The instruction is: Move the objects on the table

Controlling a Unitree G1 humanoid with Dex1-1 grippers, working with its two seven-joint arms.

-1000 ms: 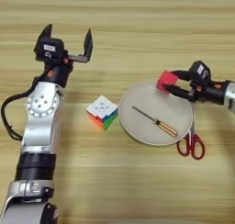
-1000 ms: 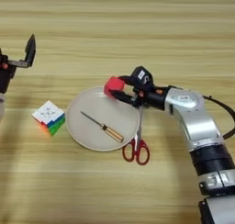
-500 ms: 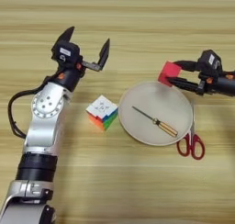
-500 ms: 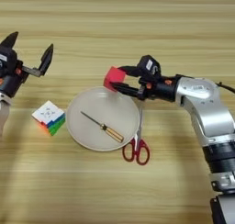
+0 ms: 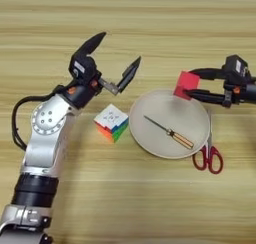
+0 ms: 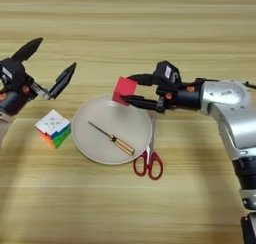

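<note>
Fingers of the right gripper (image 6: 131, 92) are pinching the red cube (image 6: 124, 90) over the far rim of the plate (image 6: 95, 151), which is holding only a screwdriver (image 6: 111, 138). Well below and short of the wide-open, empty left gripper (image 5: 118, 56), the puzzle cube (image 5: 111, 122) is sitting on the table (image 5: 150, 198).

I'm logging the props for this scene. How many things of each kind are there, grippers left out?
Cubes: 2, puzzle cube and red cube
Plate: 1
Screwdriver: 1
Scissors: 1
Total: 5

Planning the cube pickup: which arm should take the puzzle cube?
Left. Its open tool hovers high up beyond the puzzle cube; the right tool is shut on the red cube over the plate's rim.
</note>
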